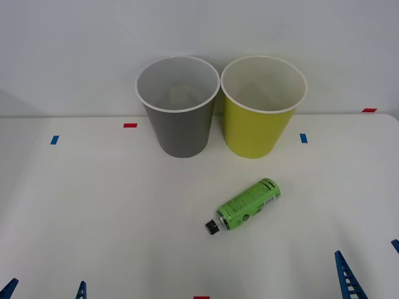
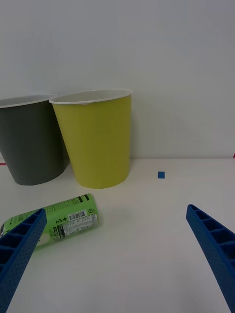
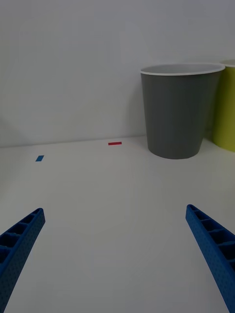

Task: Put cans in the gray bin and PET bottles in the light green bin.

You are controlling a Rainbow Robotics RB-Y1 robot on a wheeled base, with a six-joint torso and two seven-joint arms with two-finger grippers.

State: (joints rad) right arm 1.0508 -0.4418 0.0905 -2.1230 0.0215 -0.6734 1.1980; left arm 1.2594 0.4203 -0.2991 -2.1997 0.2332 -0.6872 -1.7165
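The gray bin (image 1: 179, 128) stands upright at the back of the white table, and the light green bin (image 1: 257, 131) stands just to its right. A PET bottle (image 1: 248, 204) with a green label lies on its side in front of the light green bin, its black cap (image 1: 212, 227) pointing toward me. Cans are out of view. My right gripper (image 1: 369, 261) is open at the table's near right, apart from the bottle (image 2: 63, 220). My left gripper (image 1: 45, 289) is open at the near left, facing the gray bin (image 3: 176, 117) from a distance.
Small red tape marks (image 1: 129, 125) and blue tape marks (image 1: 303, 137) dot the table. A plain wall rises right behind the bins. Apart from the bottle, bare table stretches between the grippers and the bins.
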